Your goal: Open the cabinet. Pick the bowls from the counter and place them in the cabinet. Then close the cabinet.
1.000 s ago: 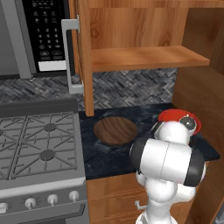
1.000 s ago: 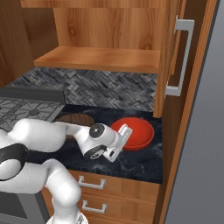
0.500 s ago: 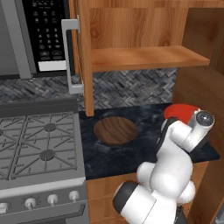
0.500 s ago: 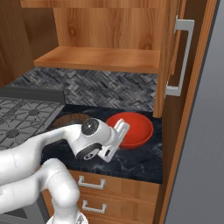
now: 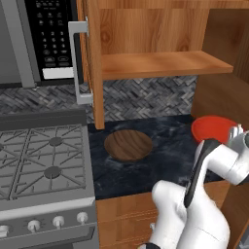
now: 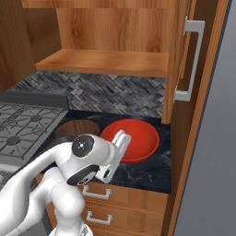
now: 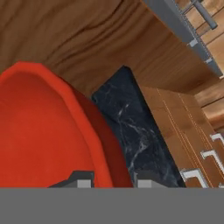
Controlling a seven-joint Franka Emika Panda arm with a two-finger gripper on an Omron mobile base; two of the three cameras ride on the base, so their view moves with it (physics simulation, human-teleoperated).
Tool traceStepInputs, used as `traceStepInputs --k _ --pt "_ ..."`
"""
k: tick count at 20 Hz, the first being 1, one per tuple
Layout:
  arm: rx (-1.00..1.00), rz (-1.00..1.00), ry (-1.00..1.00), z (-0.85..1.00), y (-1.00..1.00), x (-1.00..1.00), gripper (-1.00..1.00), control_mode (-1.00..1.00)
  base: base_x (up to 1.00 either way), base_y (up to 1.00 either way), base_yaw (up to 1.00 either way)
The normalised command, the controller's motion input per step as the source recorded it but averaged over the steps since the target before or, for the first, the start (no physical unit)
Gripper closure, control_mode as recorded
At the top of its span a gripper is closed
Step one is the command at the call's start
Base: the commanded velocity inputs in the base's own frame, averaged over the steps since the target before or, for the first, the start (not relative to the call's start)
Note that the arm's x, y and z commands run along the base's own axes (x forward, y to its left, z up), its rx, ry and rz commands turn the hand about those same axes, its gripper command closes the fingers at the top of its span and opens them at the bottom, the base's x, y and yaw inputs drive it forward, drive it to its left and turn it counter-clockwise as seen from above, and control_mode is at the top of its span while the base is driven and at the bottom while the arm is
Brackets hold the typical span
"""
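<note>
A: Where the dark worktop (image 5: 160,160) ends by the wooden wall, what is that round thing?

B: It is the red bowl (image 6: 131,139). It is shiny, wide and not deep, with a thick rim.

A: Is there another one?

B: Yes, a brown wooden bowl (image 5: 128,144). It lies flat on the worktop, near the stove (image 5: 41,160). The red one is to its right, well apart from it.

A: Where is the gripper (image 6: 120,142)?

B: Right at the near rim of the red bowl. In the hand view, one finger tip is inside the rim and one is outside.

A: So it has hold of the bowl?

B: Yes. Its jaws are nearly together, pinching the rim.

A: And the cabinet (image 6: 106,62)?

B: Its doors are open. The shelf is above the bowls.
</note>
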Motion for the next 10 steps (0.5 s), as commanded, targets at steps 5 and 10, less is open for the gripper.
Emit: traceStepInputs --k 5,10 --pt "-0.08 0.07 -0.07 0.81 0.46 -0.46 1.00 -1.00 0.00 0.00 0.00" --pt "-0.13 0.07 -0.09 0.91 0.27 -0.03 1.00 -1.00 0.00 0.00 0.00"
